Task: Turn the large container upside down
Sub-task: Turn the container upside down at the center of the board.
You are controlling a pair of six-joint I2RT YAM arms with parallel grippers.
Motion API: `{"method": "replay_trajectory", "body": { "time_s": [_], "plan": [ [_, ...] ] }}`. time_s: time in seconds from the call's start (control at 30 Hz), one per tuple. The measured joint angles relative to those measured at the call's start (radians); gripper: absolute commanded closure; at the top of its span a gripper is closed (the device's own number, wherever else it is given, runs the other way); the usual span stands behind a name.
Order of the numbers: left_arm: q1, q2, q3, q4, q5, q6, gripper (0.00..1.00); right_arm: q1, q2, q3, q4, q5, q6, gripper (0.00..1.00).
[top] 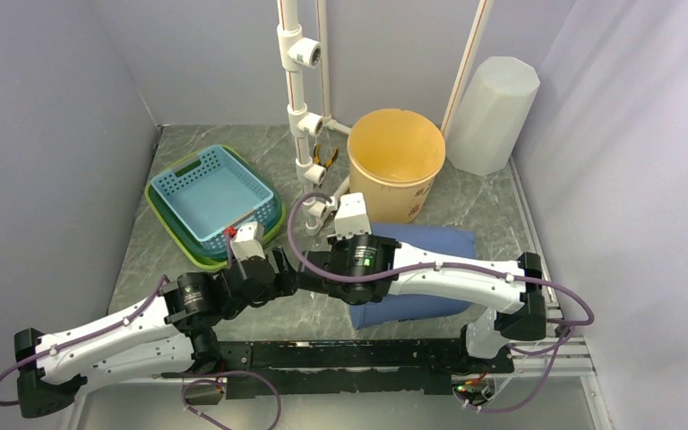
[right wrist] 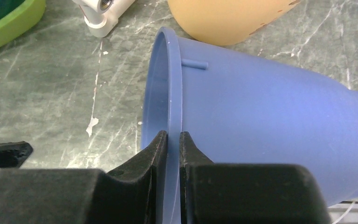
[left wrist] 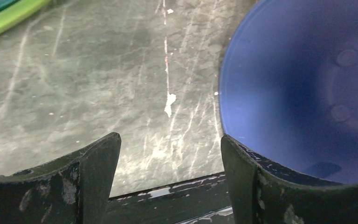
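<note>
The large blue container (right wrist: pixel 270 116) lies on its side by the table's (top: pixel 233 148) near edge, mouth toward the left edge and the spread left pincer (left wrist: pixel 170 144), its rim pinched by the right pincer (right wrist: pixel 173 140).

Large container (top: pixel 439 240) lies sideways right of basket (top: pixel 215 193), before bucket (top: pixel 396 157).

No readable text, label or number shows anywhere.

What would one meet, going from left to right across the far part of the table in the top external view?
Blue basket -> white pipe stand -> orange bucket -> translucent white container.
</note>
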Motion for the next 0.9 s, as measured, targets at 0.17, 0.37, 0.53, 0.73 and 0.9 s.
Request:
{"method": "replay_trajectory", "body": {
  "time_s": [0.17, 0.37, 0.53, 0.73, 0.9],
  "plan": [
    [0.01, 0.037, 0.085, -0.133, -0.03, 0.015, 0.14, 0.042, 0.042, 0.002, -0.038, 0.05, 0.011, 1.0],
    [0.099, 0.063, 0.133, -0.222, -0.055, 0.061, 0.13, 0.072, 0.069, 0.009, -0.081, 0.093, 0.024, 1.0],
    [0.287, 0.022, 0.133, -0.22, 0.015, 0.159, 0.12, 0.097, 0.084, 0.014, -0.103, 0.112, 0.032, 1.0],
    [0.447, 0.086, 0.168, -0.218, 0.129, 0.278, 0.12, 0.117, 0.111, 0.036, -0.118, 0.129, 0.038, 1.0],
    [0.564, 0.114, 0.205, -0.212, 0.193, 0.351, 0.11, 0.14, 0.145, 0.078, -0.123, 0.129, 0.039, 1.0]
  ]
}}
